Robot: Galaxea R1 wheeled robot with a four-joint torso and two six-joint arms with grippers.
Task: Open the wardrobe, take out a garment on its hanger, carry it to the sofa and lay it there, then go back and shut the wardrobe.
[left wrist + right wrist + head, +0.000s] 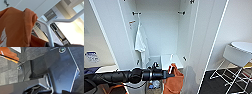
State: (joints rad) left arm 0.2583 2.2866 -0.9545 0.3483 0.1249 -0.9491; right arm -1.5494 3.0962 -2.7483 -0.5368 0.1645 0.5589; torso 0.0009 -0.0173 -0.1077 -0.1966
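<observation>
Right now your left gripper [170, 73] sits at the lower centre of the head view, at the end of the left arm that reaches in from the lower left, and it is clenched on the hanger [49, 36]. The left wrist view shows the white stem of that hanger running down into the dark gripper body, its curved hook sweeping off toward the upper right of that frame. The rust-orange sweatshirt [174, 80] hangs just below and to the right of the gripper, its long axis vertical, bunched and draping toward the bottom edge of the head view.

Note the relation that counts: the sweatshirt sits in front of the open wardrobe [159, 30], low against its base, apart from the black hooks [136, 13] at the upper left and upper right of the interior. I judge it already off the hook and free of the cabinet. A white shirt [141, 43] hangs at the left inside, well above and to the left of your load.

The left arm alone carries the garment. I cannot tell how the right gripper stands. A white wire-legged chair [234, 60] stands at the right.
</observation>
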